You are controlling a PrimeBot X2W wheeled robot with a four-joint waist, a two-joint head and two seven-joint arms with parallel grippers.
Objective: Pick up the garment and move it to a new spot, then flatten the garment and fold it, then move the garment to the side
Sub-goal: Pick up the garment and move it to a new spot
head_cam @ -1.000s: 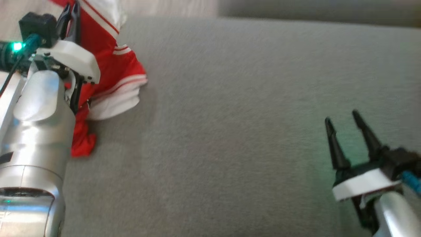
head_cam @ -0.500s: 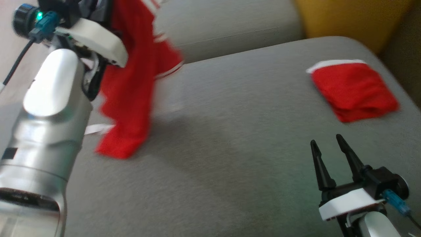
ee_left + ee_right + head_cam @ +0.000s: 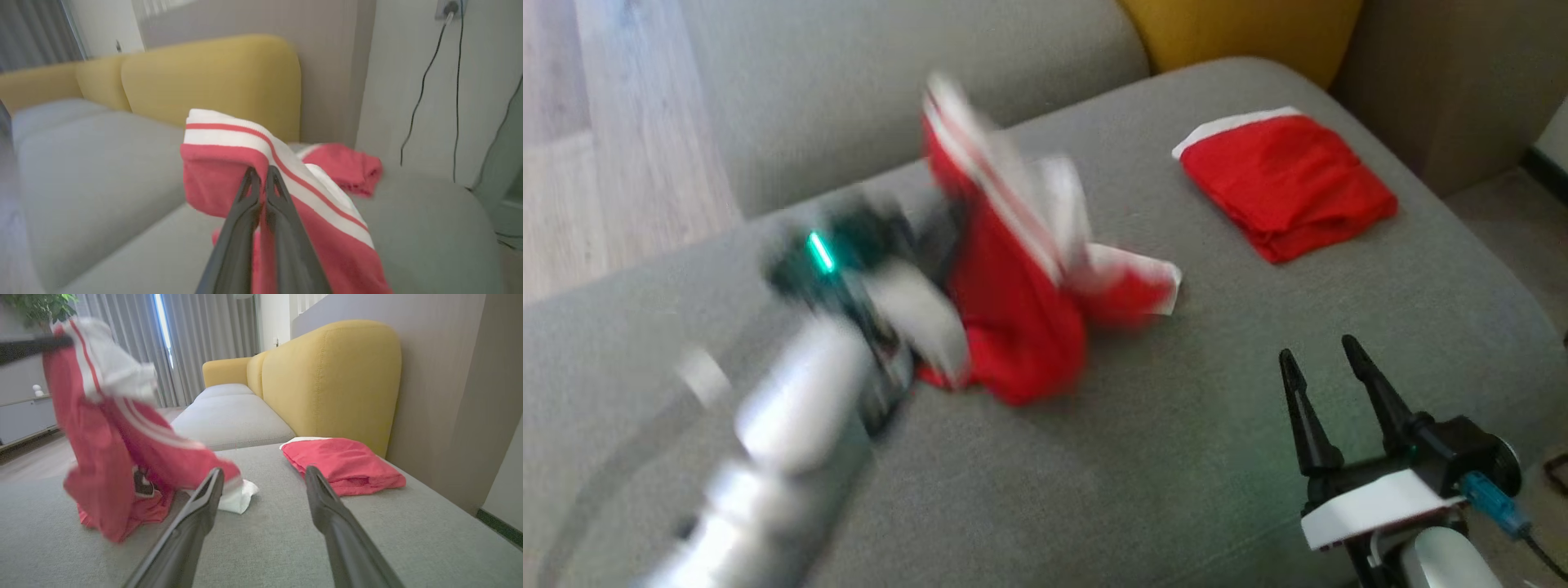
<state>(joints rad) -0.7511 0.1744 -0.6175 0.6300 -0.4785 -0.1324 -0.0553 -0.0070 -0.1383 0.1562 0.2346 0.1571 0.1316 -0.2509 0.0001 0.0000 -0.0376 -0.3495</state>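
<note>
- Left gripper (image 3: 261, 175): the fingers are pinched together on the white striped band of the red garment (image 3: 1013, 327), close to its edge.
- The garment hangs bunched from that grip over the middle of the grey sofa seat (image 3: 1094, 506). Its lower folds touch the cushion.
- Right gripper (image 3: 1317, 349): the fingers are spread wide and hold nothing. It sits low over the seat, to the right of the garment and apart from it.
- Step in hand, as judged: carrying the garment to its new spot. Set it down on bare seat, well apart from the folded red cloth (image 3: 1286, 184) at the far right, so you have room to spread it.
- Lower before you release, or it will likely land in a heap.
- Hard to read: the left arm and garment are smeared by motion in the head view. You cannot tell collar from sleeve or hem. How much cloth sits between the left fingers is hidden.
</note>
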